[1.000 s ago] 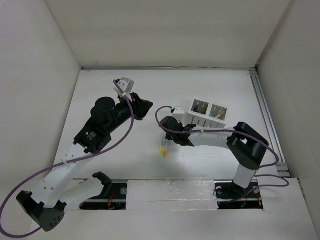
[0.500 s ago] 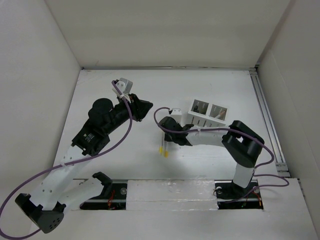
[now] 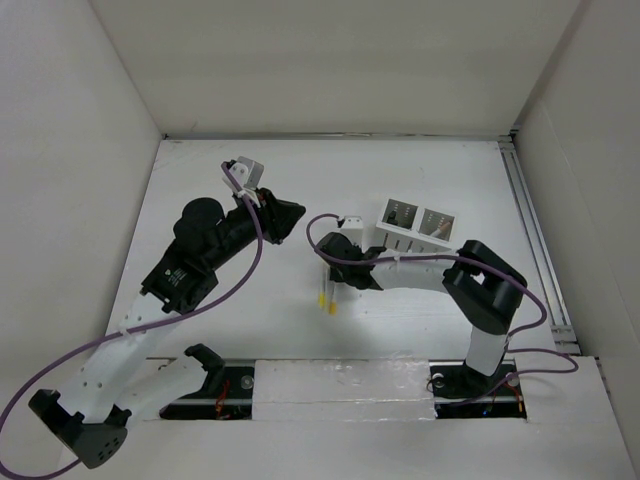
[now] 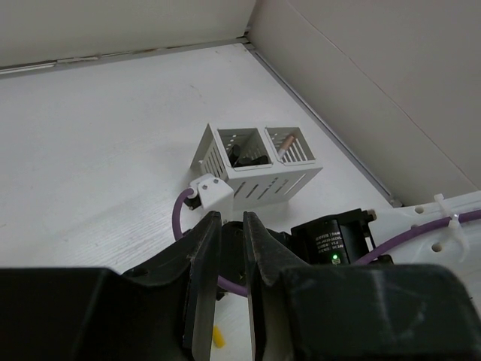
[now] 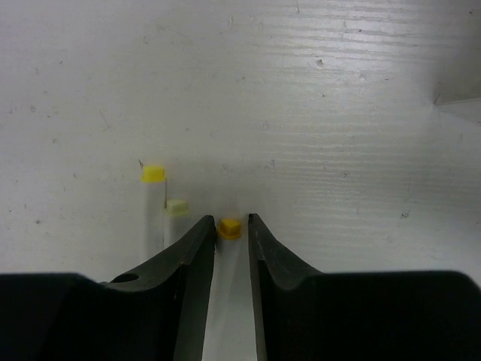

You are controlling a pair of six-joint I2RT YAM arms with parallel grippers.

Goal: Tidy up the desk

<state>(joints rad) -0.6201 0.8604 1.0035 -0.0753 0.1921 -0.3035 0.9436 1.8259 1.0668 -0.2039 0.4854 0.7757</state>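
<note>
The desk (image 3: 430, 170) is a matte white tabletop. Three white pens lie side by side on it near the middle (image 3: 327, 300). In the right wrist view they have a yellow cap (image 5: 153, 174), a pale green cap (image 5: 177, 207) and an orange-yellow cap (image 5: 230, 228). My right gripper (image 5: 231, 219) is low on the desk (image 3: 333, 282), its jaws part open around the orange-capped pen, which still lies flat. My left gripper (image 3: 290, 216) hovers above the desk to the left of the holder, its jaws (image 4: 231, 216) near together and empty.
A white slotted two-compartment holder (image 3: 415, 226) stands right of my right wrist, with dark items in one compartment and a brown one in the other (image 4: 255, 162). A metal rail (image 3: 530, 220) runs along the right edge. White walls surround the desk.
My right gripper has lowered slightly and settled over the pens. My left arm has drawn back a little to the left.
</note>
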